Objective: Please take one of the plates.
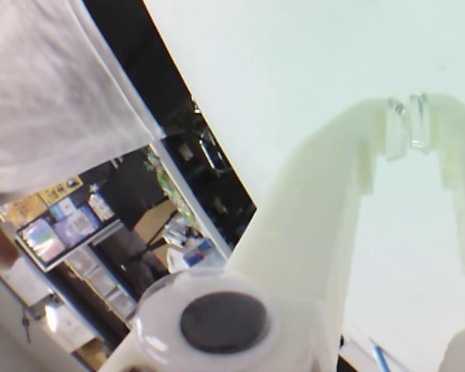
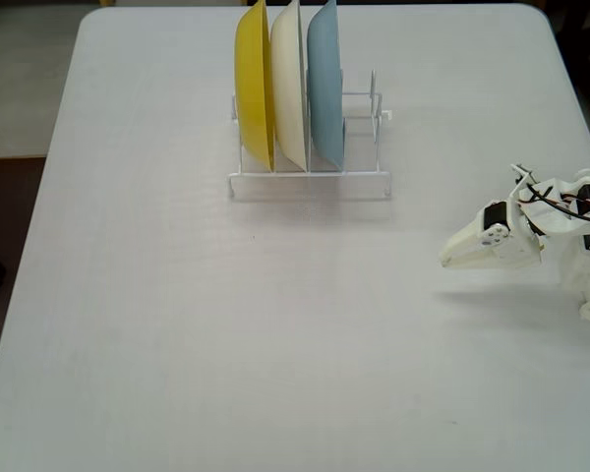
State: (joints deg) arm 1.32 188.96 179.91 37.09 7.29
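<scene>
Three plates stand on edge in a white wire rack (image 2: 364, 179) at the back middle of the table in the fixed view: a yellow plate (image 2: 254, 88), a cream-white plate (image 2: 289, 93) and a light blue plate (image 2: 325, 98). My white gripper (image 2: 445, 262) hovers at the right side of the table, pointing left, well apart from the rack and nearer the camera than it. In the wrist view my gripper (image 1: 409, 128) has its two fingertips nearly together with nothing between them. No plate shows in the wrist view.
The white table (image 2: 226, 334) spreads wide to the left and front of the rack. The rack's right slots hold nothing. The wrist view shows the table edge (image 1: 209, 194), a cluttered room beyond it, and white fabric (image 1: 54, 93) at the top left.
</scene>
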